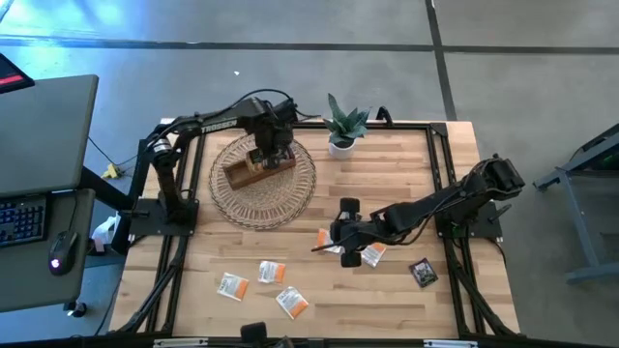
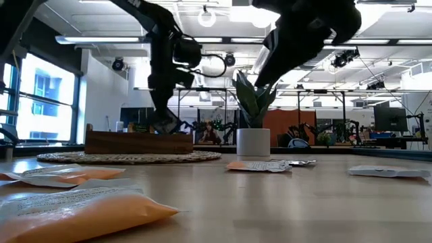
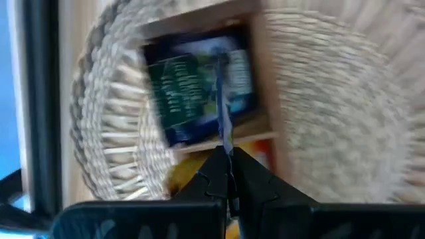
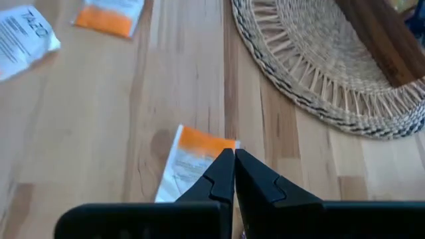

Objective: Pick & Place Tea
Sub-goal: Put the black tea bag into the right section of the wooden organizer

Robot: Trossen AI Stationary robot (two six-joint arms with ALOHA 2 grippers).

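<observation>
My left gripper [image 1: 272,150] [image 3: 226,154] hangs over the brown wooden tray [image 1: 253,172] on the round woven mat [image 1: 280,198], shut on a tea sachet seen edge-on [image 3: 222,106]. A dark sachet with a green label [image 3: 189,89] lies flat in the tray compartment below. My right gripper [image 1: 336,242] [image 4: 234,154] is shut and stands above an orange-and-white sachet [image 4: 189,162] that lies flat on the table; in the low view this sachet [image 2: 260,165] rests apart from the gripper. More orange sachets [image 1: 272,272] and a dark one [image 1: 423,273] lie toward the near edge. My left gripper pinches one edge of the sachet [image 3: 226,147] between its two fingers, which point down from above. The sachet hangs below the fingers, upright and edge-on to the wrist camera, over the tray compartment. Whether its lower end touches the tray cannot be told.
A small potted plant [image 1: 343,128] stands at the far edge beside the mat. Another orange sachet [image 1: 373,254] lies just right of my right gripper. Three more orange sachets [image 1: 232,285] [image 1: 292,303] lie near the front edge. Bare wood shows between the mat and the sachets.
</observation>
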